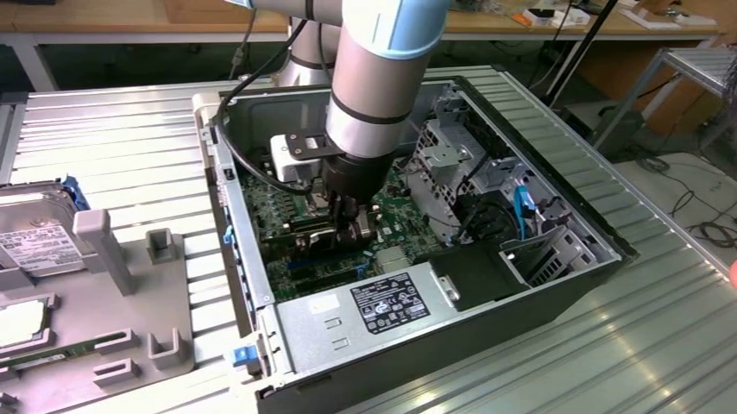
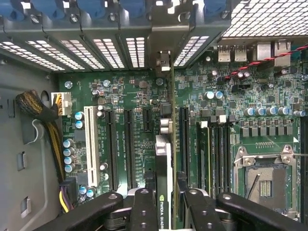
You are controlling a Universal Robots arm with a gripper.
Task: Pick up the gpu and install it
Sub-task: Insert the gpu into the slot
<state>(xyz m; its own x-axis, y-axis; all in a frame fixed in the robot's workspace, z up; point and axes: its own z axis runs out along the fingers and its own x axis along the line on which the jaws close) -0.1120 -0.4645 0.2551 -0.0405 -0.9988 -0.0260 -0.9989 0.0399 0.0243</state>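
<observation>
Gripper (image 2: 166, 204) clamped on gpu (image 2: 164, 163), edge-on above motherboard (image 2: 125, 101); "NVIDIA" label legible.

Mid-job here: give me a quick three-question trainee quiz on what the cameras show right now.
1. True or false: the tool holds the gpu edge-on over the motherboard.
2. Which part lies on the grey tray outside the open computer case? A) a hard drive B) a keyboard C) a screwdriver
3. Fill in: in the wrist view, the one long expansion slot that differs from the black ones is coloured ____.

Key: 1 true; 2 A, the hard drive; 3 white.
</observation>
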